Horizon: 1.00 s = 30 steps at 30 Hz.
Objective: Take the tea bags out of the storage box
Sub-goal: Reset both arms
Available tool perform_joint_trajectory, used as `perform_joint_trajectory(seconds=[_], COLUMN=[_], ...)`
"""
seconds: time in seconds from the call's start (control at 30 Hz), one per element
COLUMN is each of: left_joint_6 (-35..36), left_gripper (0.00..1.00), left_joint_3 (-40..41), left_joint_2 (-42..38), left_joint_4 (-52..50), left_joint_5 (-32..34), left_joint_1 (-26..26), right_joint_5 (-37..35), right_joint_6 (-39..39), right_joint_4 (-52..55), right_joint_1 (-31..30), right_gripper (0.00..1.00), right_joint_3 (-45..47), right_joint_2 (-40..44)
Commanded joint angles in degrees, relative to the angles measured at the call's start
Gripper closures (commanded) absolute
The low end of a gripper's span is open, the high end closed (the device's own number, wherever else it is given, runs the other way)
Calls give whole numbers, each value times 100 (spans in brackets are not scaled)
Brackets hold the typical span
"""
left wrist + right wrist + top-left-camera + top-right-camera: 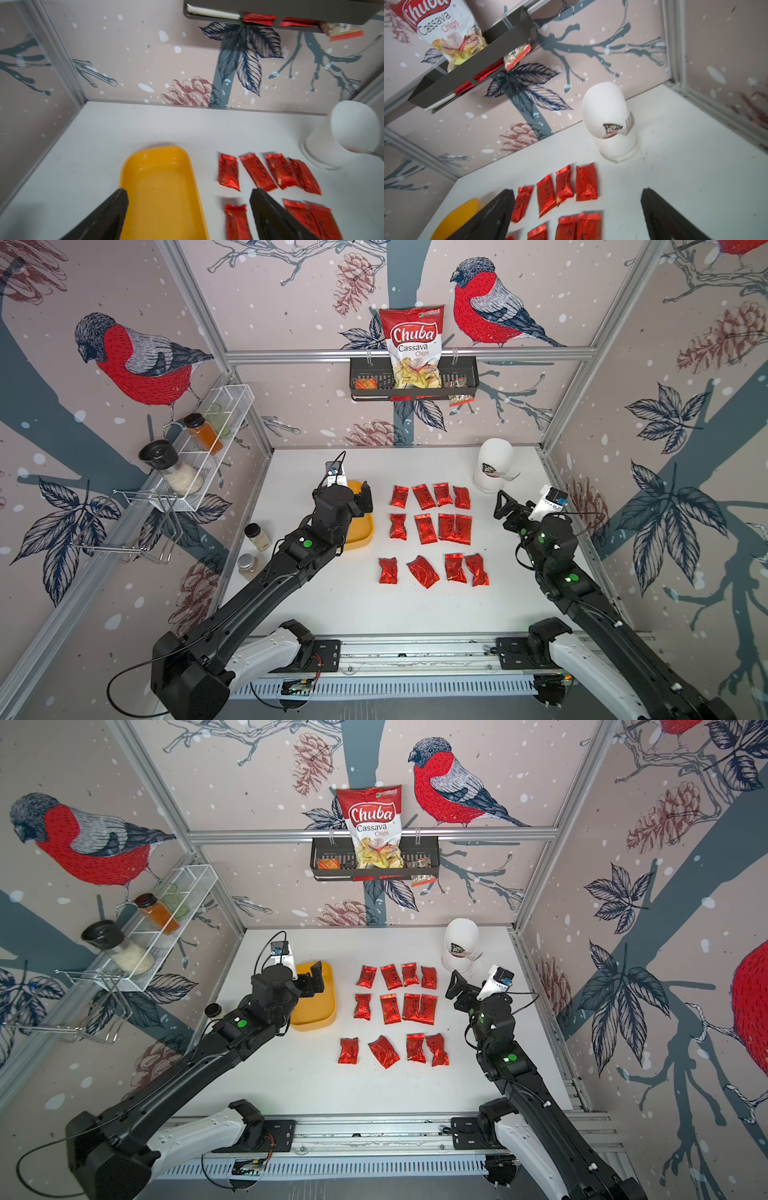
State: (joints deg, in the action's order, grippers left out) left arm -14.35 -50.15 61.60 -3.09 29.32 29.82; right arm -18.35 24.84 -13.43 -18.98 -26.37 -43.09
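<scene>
Left gripper [187, 191]: spread wide, nothing held, hovering over the shallow mustard-yellow plastic storage box [162, 178]. It's glossy, has rounded corners and is empty. Right gripper [577, 190]: also wide open and empty, near the white domed bin [494, 466]. Twelve shiny red foil tea bags [424, 529] with crimped ends lie in three rows on the white table [332, 605] beside the box, some pairs overlapping. Looks done. Risk: a low retract drags the slick, light sachets or nudges the box.
</scene>
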Motion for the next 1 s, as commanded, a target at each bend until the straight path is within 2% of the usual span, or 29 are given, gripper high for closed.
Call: perform_joint_trajectory(seconds=[0.0, 0.07, 0.13, 0.27, 0.43, 0.5, 0.6, 0.73, 0.87, 0.9, 0.97], left_joint_6=[333, 90, 202, 790, 519, 648, 959, 1176, 1195, 1189, 1125], left_gripper=[4, 5, 4, 4, 4, 4, 4, 4, 4, 5, 5], left_joint_3=[449, 963, 1520, 2659, 3430, 3433, 3660, 3571, 3719, 3738, 3625], left_joint_2=[202, 252, 207, 250, 805, 960, 1292, 1882, 2602, 2658, 2520], left_joint_4=[1050, 1373, 1857, 3175, 4335, 4618, 5947, 6697, 7581, 7740, 7253], left_joint_5=[-86, -596, -910, -277, -299, -416, -726, -926, -918, -893, -920], left_joint_1=[-854, -1504, -1918, -2093, -2539, -2577, -2587, -2604, -2613, -2613, -2621], right_joint_5=[-1050, -1175, -1265, -1436, -1346, -1402, -1231, -1087, -934, -790, -640], right_joint_6=[-649, -689, -735, -921, -1006, -1094, -1360, -1725, -1861, -1972, -2122], right_joint_4=[-1164, -1460, -1792, -2963, -4006, -4532, -5504, -5911, -7266, -7399, -7002], right_joint_1=[399, 791, 1090, 1296, 1293, 1269, 1274, 1298, 1371, 1350, 1237], right_gripper=[0, 0, 1, 1, 0, 0, 0, 0, 0, 0, 0], right_joint_3=[455, 843, 1202, 1868, 2043, 2134, 2280, 2130, 2357, 2320, 2115], right_joint_2=[-303, -522, -655, -989, -1824, -2086, -2448, -2919, -3794, -3949, -4066])
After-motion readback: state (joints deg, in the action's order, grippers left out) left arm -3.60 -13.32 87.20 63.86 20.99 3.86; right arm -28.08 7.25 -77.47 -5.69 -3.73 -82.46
